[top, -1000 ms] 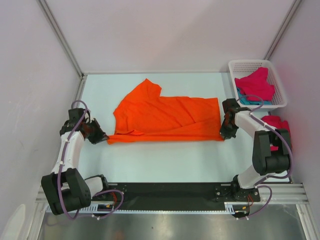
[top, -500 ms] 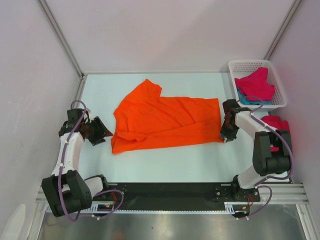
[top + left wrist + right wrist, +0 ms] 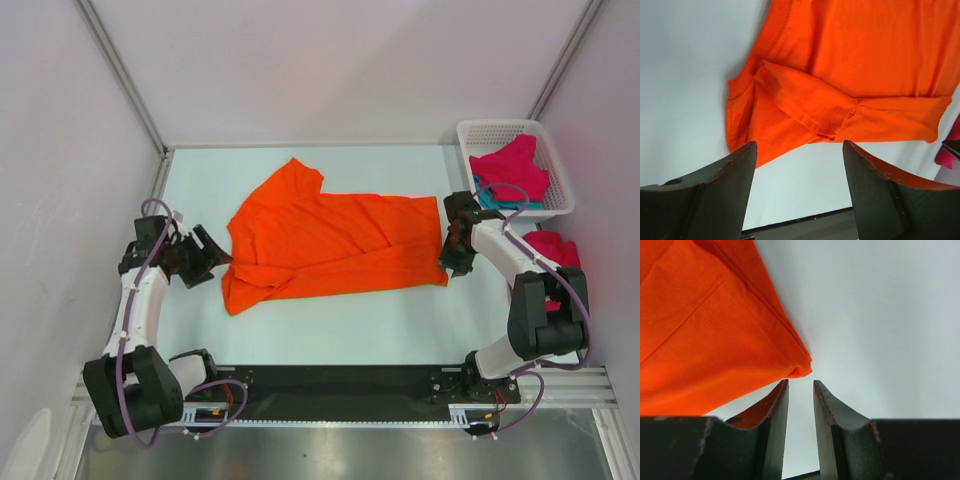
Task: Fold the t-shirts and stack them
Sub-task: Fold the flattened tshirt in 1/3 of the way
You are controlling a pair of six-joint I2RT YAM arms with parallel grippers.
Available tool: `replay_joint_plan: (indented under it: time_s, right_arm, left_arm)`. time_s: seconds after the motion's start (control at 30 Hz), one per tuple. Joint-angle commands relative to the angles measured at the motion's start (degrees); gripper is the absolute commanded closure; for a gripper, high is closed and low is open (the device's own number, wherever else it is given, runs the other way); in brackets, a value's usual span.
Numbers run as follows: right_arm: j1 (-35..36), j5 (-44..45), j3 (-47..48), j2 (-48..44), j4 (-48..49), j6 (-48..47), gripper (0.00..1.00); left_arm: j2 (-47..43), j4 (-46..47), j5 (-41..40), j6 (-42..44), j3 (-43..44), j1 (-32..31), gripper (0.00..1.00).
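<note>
An orange t-shirt [image 3: 330, 240] lies folded lengthwise across the middle of the table, its left end rumpled, with a sleeve flap [image 3: 805, 102] doubled over. My left gripper [image 3: 207, 258] is wide open just left of that end, empty and clear of the cloth [image 3: 799, 145]. My right gripper [image 3: 452, 262] is at the shirt's right corner [image 3: 799, 371], its jaws a narrow gap apart with nothing between them [image 3: 800, 382]. A magenta t-shirt [image 3: 515, 168] and a teal one [image 3: 495, 200] lie in the basket. Another magenta t-shirt [image 3: 552, 248] lies behind the right arm.
The white mesh basket [image 3: 500, 127] stands at the back right corner. Walls close off the table on the left, back and right. A black rail [image 3: 330, 385] with the arm bases runs along the near edge.
Both grippers have opened and let go of the orange shirt's near edge. The left corner has slumped inward and rumpled, and the left gripper now sits off the cloth.
</note>
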Motion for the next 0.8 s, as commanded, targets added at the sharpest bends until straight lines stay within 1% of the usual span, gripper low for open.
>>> replay_joint_plan:
  time_s: [0.0,0.13,0.17,0.2,0.27,0.37,0.53,0.63,0.77]
  right_arm:
    - [1.8,1.1,2.9,-1.7,-1.3,0.9,0.68]
    - [2.8,1.1,3.3,-1.9,-1.6,1.1,0.68]
    - [3.0,1.1,3.3,-2.0,-1.6,1.1,0.68]
    - [3.1,1.1,3.3,-2.1,-1.8,1.2,0.68]
    - [3.3,1.1,3.3,-2.4,-1.9,1.3,0.68]
    - [3.4,1.4,3.2,-2.7,-2.1,1.3,0.68]
    - [3.4,2.1,3.0,-3.4,-2.5,1.0,0.68]
    - [3.3,2.2,2.7,-3.5,-2.4,0.9,0.68]
    - [3.3,1.8,2.3,-3.3,-1.8,1.0,0.68]
  left_arm:
    - [1.9,5.7,4.5,-3.2,-1.7,-4.3,0.26]
    - [4.7,9.9,3.9,-5.1,-1.6,-11.0,0.27]
    - [5.9,10.4,3.6,-5.4,-1.1,-13.9,0.27]
    - [6.8,10.7,3.4,-6.2,-0.7,-14.6,0.27]
    - [9.5,12.6,2.9,-7.3,0.1,-20.0,0.28]
    - [12.4,14.9,2.0,-10.1,0.4,-24.4,0.30]
    - [15.1,17.7,1.2,-12.2,0.3,-29.1,0.34]
    - [14.6,17.4,0.2,-12.5,0.1,-29.9,0.34]
    - [13.7,15.7,-3.4,-11.6,0.5,-30.3,0.37]
